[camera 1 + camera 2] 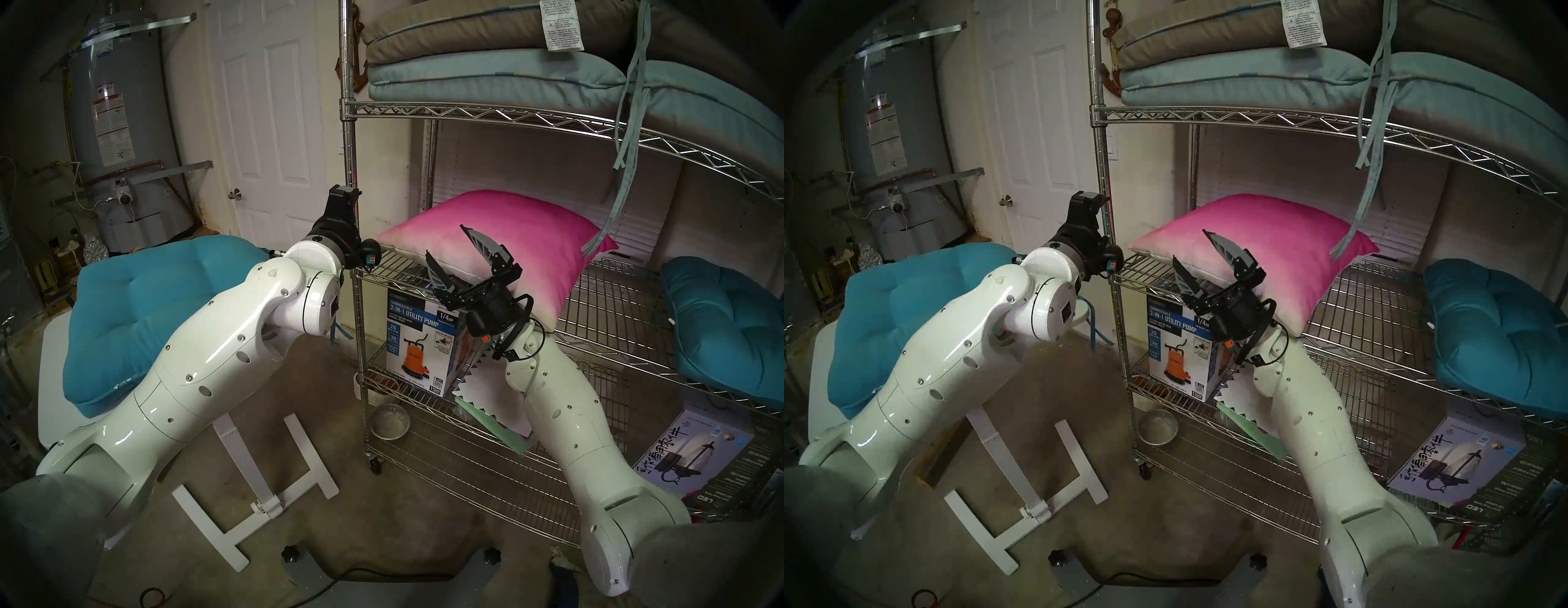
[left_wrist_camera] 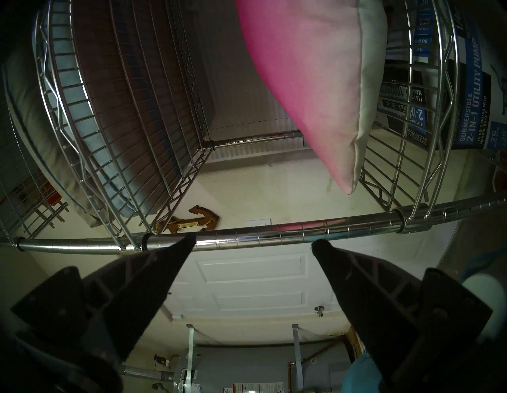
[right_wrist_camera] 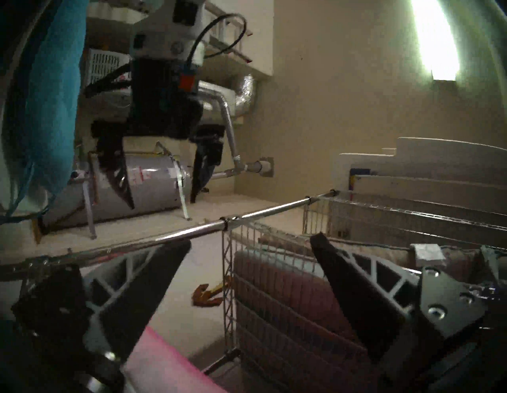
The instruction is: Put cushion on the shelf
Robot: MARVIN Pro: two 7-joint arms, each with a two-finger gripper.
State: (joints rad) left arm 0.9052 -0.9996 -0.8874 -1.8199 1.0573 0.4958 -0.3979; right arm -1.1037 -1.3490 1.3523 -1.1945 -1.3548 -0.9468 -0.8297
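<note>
At centre left of the head view, the left gripper [image 1: 344, 192] hovers beside the shelf [image 1: 488, 111] post, jaws spread wide and empty. Right of centre, the pink cushion [image 1: 509, 237] lies on the middle wire tier. In front of its near edge, the right gripper [image 1: 447, 243] stands parted, gripping nothing.

Cushion [image 1: 505, 250]: magenta, faded to pale pink and white at one edge. Shelf [image 1: 594, 127]: chrome wire. Seat cushions [image 1: 144, 314]: teal, tufted. Stacked pads [image 1: 488, 72]: taupe and pale blue, blue piping. Pump box [image 1: 420, 339]: blue and white, orange pump pictured. Water heater [image 1: 123, 119]: grey. Door [image 1: 271, 114]: white.
</note>
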